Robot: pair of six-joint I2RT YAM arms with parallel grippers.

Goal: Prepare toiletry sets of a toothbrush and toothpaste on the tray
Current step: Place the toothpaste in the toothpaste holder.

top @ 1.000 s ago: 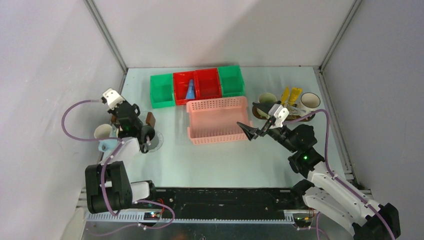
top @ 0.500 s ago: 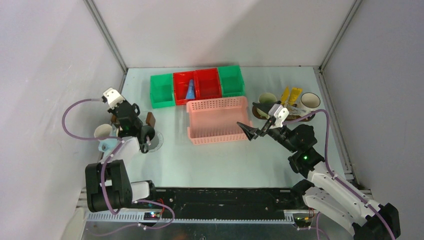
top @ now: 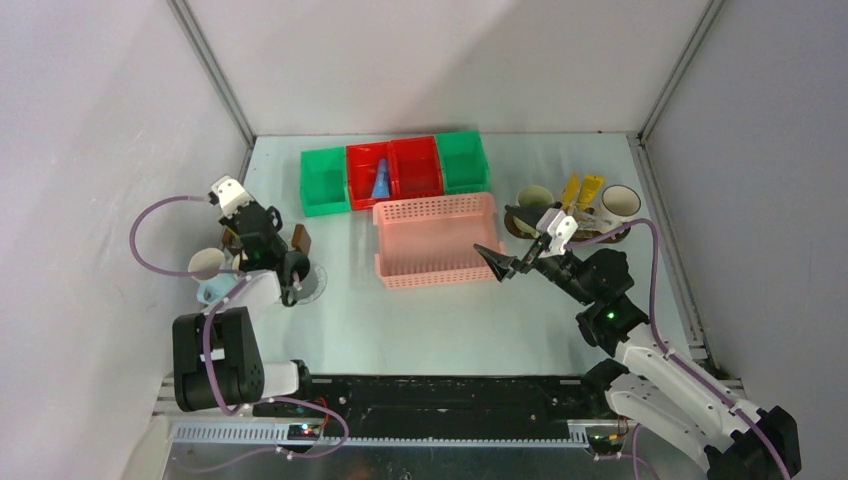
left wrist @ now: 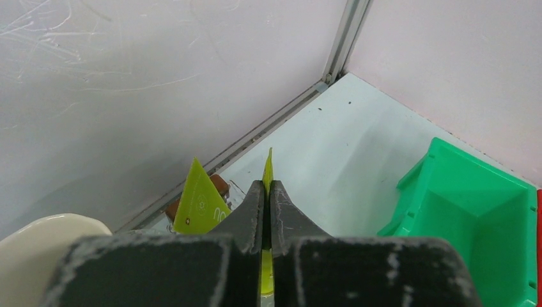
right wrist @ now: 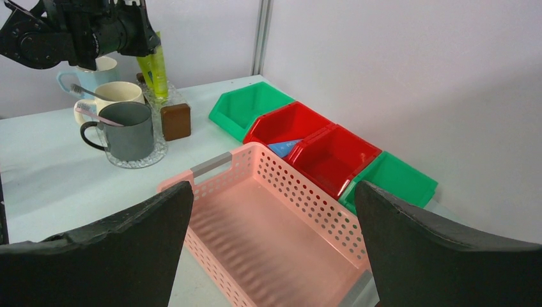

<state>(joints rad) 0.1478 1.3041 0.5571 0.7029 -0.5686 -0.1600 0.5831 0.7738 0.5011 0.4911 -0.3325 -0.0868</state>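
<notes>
Left tool (left wrist: 267,192) was clamped tight on a yellow-green tube (left wrist: 267,167), fingers pressed flat against it with no gap, near the left edge of the worktop (top: 400,320). The left wrist view showed that tube edge-on, with a second tube (left wrist: 199,203) just beside it and a cream mug (left wrist: 45,238) at the lower corner.

Only the right wrist view showed the held tube standing upright above a cluster of three mugs: the cream one, a pale blue mug (right wrist: 83,78) and a dark grey mug (right wrist: 128,131) on a clear glass disc (right wrist: 152,152). It also showed a thin brush (right wrist: 96,116) leaning among them and a brown block (right wrist: 176,121) just beside the disc. In the top view the left arm hid much of this.

Right tool (right wrist: 271,192) was spread wide and empty over the near right corner of the pink basket (top: 430,206).

The top view alone showed the tray (top: 618,233) at the right edge, carrying two mugs and two yellow tubes (top: 580,188) and partly hidden by the right arm. A blue tube (top: 381,183) lay in a red bin (top: 362,165) near the far edge.
</notes>
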